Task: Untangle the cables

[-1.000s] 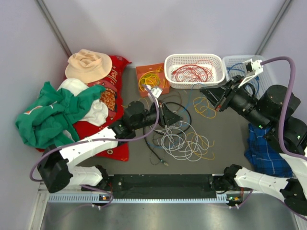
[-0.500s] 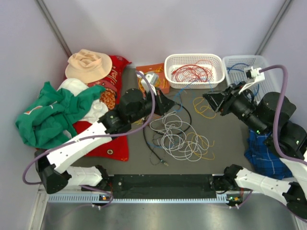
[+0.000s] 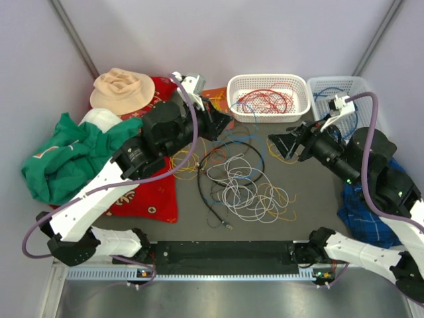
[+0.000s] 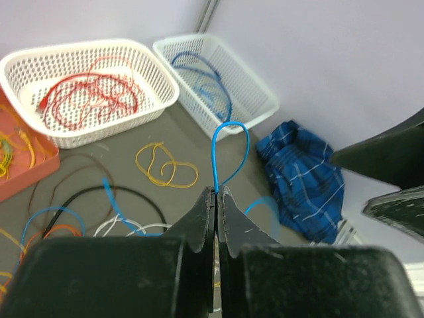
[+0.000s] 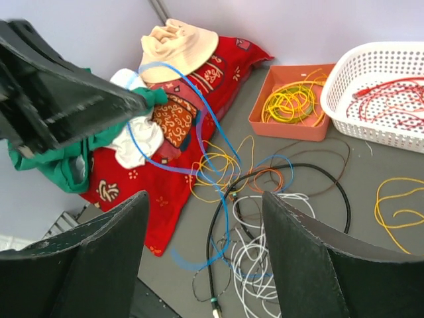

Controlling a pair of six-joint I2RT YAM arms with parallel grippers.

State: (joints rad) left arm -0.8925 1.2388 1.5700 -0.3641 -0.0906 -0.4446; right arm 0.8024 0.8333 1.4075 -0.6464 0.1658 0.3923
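Left gripper (image 4: pixel 216 193): fingers pressed together, pinching a blue cable (image 4: pixel 231 132). A narrow loop of it stands up past the fingertips. Seen from above, the gripper (image 3: pixel 224 122) sits over the far side of the table (image 3: pixel 311 199), next to the orange tray.
Right gripper (image 5: pixel 204 197): fingers wide apart, nothing between them. From above (image 3: pixel 281 143) it hangs to the right of the tangle, facing the left arm.
Blue cable, run: the right wrist view shows it in the air, arcing from the left gripper down into the tangle on the table.
Tangle: white-grey cables (image 3: pixel 242 189) are coiled at the table centre, with thin yellow cables (image 3: pixel 278 199) threaded through them.
Black cable (image 5: pixel 210 262): curves round the left side of the coil, its plug end lying toward the near edge.
Loose yellow cable (image 4: pixel 165 165): lies by itself on the table, between the tangle and the baskets.
Red cables (image 3: pixel 265 101): inside the white basket (image 3: pixel 268 77) at the far edge.
Blue cables (image 4: pixel 202 76): inside the second white basket (image 4: pixel 252 89), just right of the first.
Yellow coil (image 5: pixel 288 103): inside the orange tray (image 5: pixel 288 130), left of the baskets.
Left clutter: red cushion (image 3: pixel 149 199), tan hat (image 3: pixel 122 89) and green garment (image 3: pixel 56 165), piled together.
Right clutter: blue plaid cloth (image 3: pixel 361 212), partly under the right arm.
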